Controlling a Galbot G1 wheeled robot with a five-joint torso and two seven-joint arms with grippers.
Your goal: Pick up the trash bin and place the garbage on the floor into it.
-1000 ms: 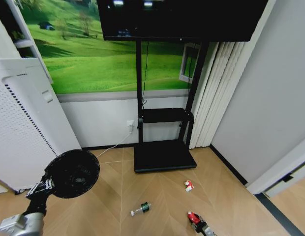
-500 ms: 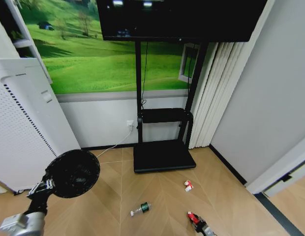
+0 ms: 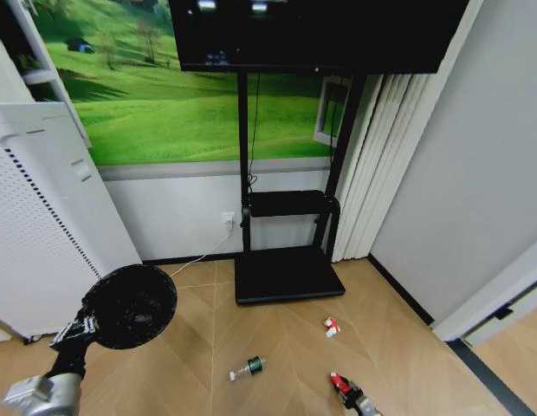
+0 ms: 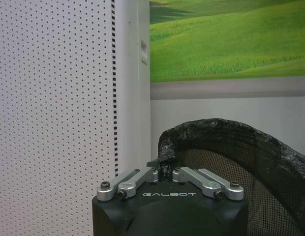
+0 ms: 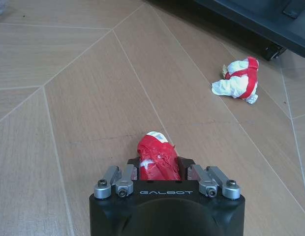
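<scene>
Left gripper (image 4: 164, 173) was clamped on the rim of the black mesh trash bin (image 3: 130, 305), fingers closed over the bunched black liner at the lip; the bin hung off the floor at the robot's left, tipped so its mouth faced toward the camera in the head view, just in front of the tall white perforated appliance (image 3: 30, 234). Right gripper (image 5: 165, 172) was low over the wood floor (image 5: 69, 98) with its fingers closed on a crumpled red-and-white piece of garbage (image 5: 156, 158). Two pieces lay loose: the small clear bottle with green label (image 3: 249, 368) and the red-and-white packet (image 3: 333, 326), the latter near the base of the black TV stand (image 3: 288, 273). Risks judged from here: the rim pinch was a thin hold, partly on slippery liner, so the bin could swing or slip free if the arm moved sharply. With the mouth tilted, a dropped piece could miss or roll back out. The crushed piece was held near one end and might twist loose in transit. The bin hung close to the appliance and could knock it. The bottle would likely roll if nudged.
</scene>
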